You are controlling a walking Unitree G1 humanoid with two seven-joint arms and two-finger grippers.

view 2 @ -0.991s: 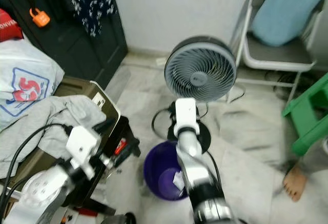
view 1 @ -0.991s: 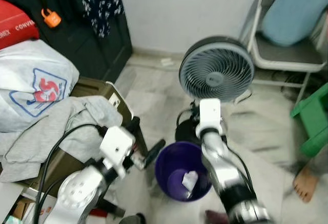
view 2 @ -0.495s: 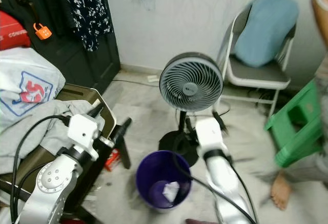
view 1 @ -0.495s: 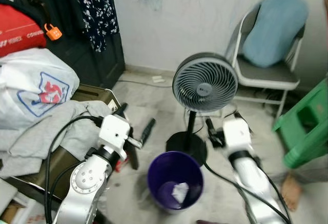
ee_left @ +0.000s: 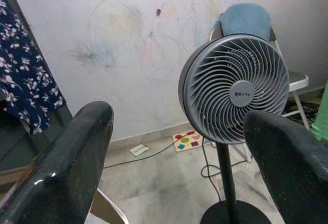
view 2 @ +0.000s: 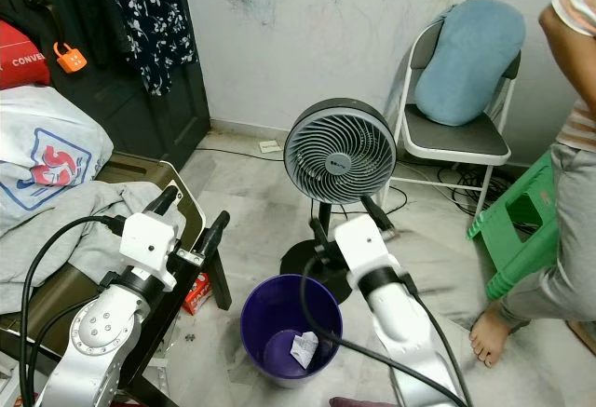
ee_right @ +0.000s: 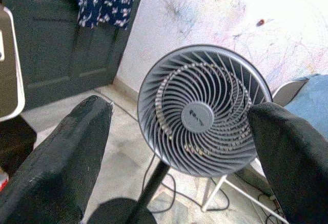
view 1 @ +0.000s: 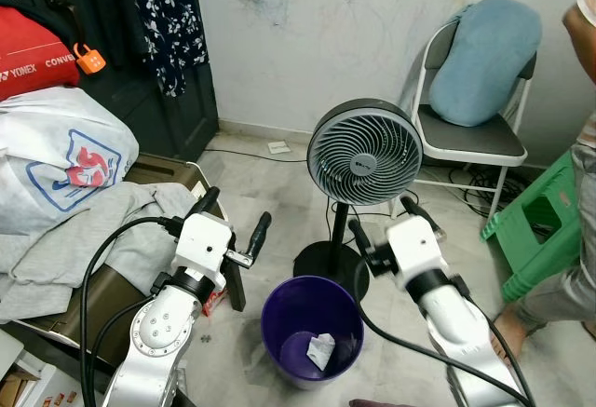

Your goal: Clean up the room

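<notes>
Both the left gripper [view 1: 233,235] and right gripper [view 1: 384,223] hover with fingers apart, a round purple plastic bin [view 1: 311,329] between them, a grey pedestal fan [view 1: 365,154] at twelve o'clock.

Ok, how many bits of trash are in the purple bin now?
1: a crumpled white scrap at the bottom of the purple bin. The near wall hides part of the floor inside.
</notes>
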